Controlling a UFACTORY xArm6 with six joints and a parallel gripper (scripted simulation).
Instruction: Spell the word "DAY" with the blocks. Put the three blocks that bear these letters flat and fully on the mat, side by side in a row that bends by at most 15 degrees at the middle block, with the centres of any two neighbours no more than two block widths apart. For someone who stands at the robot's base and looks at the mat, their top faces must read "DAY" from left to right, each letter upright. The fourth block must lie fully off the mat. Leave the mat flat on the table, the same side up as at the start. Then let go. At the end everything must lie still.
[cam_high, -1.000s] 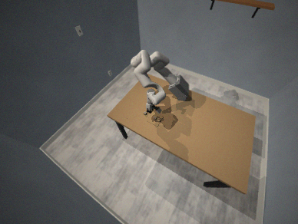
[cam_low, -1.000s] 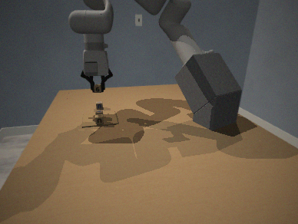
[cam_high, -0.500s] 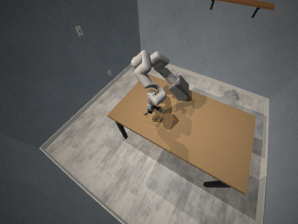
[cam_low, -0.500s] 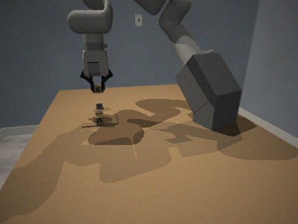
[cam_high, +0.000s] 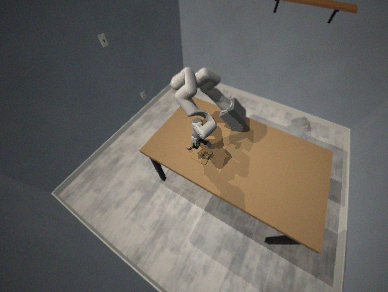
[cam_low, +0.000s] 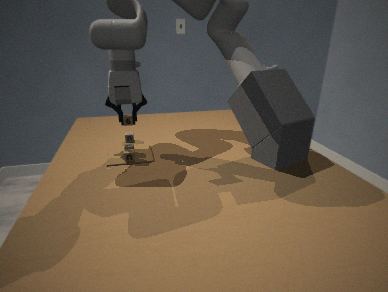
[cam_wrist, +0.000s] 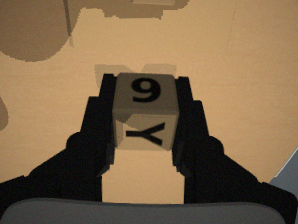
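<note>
The black-fingered gripper (cam_high: 194, 145) (cam_low: 128, 120) (cam_wrist: 144, 94) pinches a tan wooden cube (cam_low: 128, 120) (cam_wrist: 145, 111), Y-stem toward the wrist view's nine o'clock; misjudged yaw could land it crooked.

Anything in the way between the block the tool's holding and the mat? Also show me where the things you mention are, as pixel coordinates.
Nothing visible in the air between the Y block (cam_low: 128, 120) (cam_wrist: 145, 95) and the mat (cam_high: 198, 160) (cam_low: 143, 156), though a low approach might touch a block on it (cam_low: 129, 157).

Top view: too small to read any letter on blocks (cam_high: 204, 155) near mat (cam_high: 195, 159). Ext. view: upper arm (cam_low: 121, 7) cut off by top edge; blocks' top faces too slanted to read, mat (cam_low: 118, 164) partly hidden behind nearest block (cam_low: 130, 157). Wrist view: sides of gripped block (cam_wrist: 145, 111) against fingers hidden; pale patch (cam_wrist: 159, 1) cut off at top, prob. mat, hard to tell.
</note>
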